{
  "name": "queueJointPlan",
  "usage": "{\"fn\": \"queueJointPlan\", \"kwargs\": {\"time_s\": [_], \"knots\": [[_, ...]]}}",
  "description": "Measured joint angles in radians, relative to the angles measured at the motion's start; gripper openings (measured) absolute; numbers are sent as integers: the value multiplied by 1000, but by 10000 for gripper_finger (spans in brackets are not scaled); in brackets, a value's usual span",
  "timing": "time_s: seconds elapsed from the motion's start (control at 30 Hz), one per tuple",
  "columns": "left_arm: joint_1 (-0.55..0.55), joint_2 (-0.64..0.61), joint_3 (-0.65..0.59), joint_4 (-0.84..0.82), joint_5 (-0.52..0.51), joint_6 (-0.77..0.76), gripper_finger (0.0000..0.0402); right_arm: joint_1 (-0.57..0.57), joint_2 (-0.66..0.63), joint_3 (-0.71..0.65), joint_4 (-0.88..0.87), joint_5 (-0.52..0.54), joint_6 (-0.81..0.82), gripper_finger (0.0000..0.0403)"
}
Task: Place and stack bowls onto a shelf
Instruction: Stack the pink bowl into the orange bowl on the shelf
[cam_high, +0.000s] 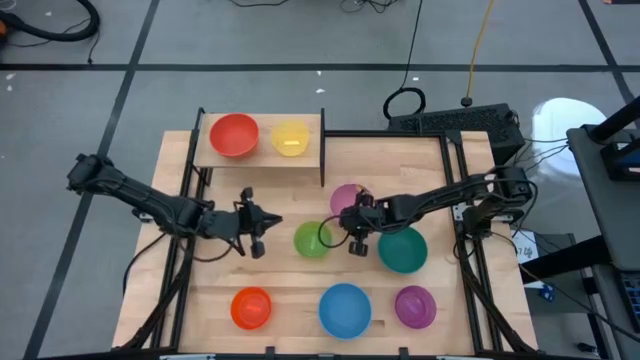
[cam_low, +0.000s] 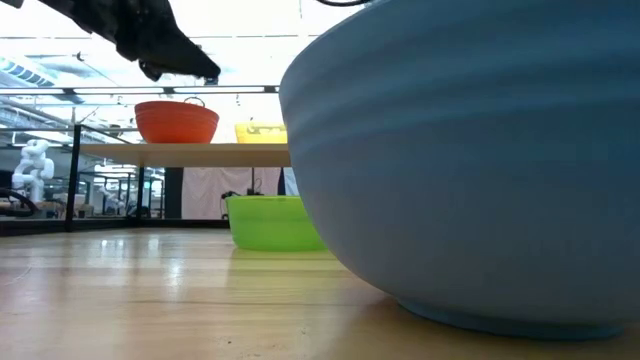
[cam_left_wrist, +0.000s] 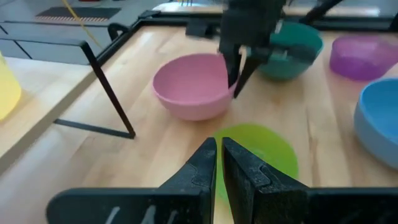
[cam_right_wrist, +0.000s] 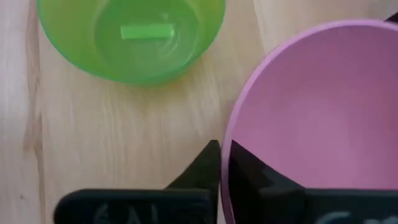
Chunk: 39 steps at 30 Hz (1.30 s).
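Note:
The shelf (cam_high: 262, 158) stands at the table's far left and carries a red bowl (cam_high: 234, 135) and a yellow bowl (cam_high: 290, 138). The pink bowl (cam_high: 347, 196) sits mid-table with my right gripper (cam_high: 356, 240) shut on its rim. The green bowl (cam_high: 312, 240) rests on its base just left of that. The teal bowl (cam_high: 403, 250) sits to the right. Orange (cam_high: 251, 307), blue (cam_high: 345, 309) and purple (cam_high: 415, 306) bowls line the near edge. My left gripper (cam_high: 262, 238) hovers shut, left of the green bowl (cam_left_wrist: 255, 155). My right gripper (cam_right_wrist: 224, 146) pinches the pink bowl's rim (cam_right_wrist: 235, 121) on its near side, one finger inside the bowl and one outside. The fingers (cam_left_wrist: 235, 71) come from above, pointing down. Whether the bowl's base is on the table or just off it, I cannot tell.
The shelf's black posts (cam_left_wrist: 109, 93) stand at the left and right ends of the shelf board. The blue bowl (cam_low: 470, 160) fills most of the low view, with the green bowl (cam_low: 275, 222) and the shelf (cam_low: 180, 153) behind it. A black frame (cam_high: 455, 190) edges the table.

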Motion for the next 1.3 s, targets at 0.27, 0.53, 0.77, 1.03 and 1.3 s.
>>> {"fn": "queueJointPlan", "kwargs": {"time_s": [0.27,0.53,0.77,1.03,1.3], "knots": [[2,58,0,58,-5,39,32,28,-29,47,28,42,7,4],[3,64,1,145,74,123,142,77,-29,177,-6,39,-60,2],[0,64,46,146,203,243,241,100,-30,277,-3,-140,-91,2],[2,92,132,153,400,401,229,113,-16,286,20,-348,-52,2],[80,160,145,151,645,481,214,145,-2,286,90,-450,-87,2]]}}
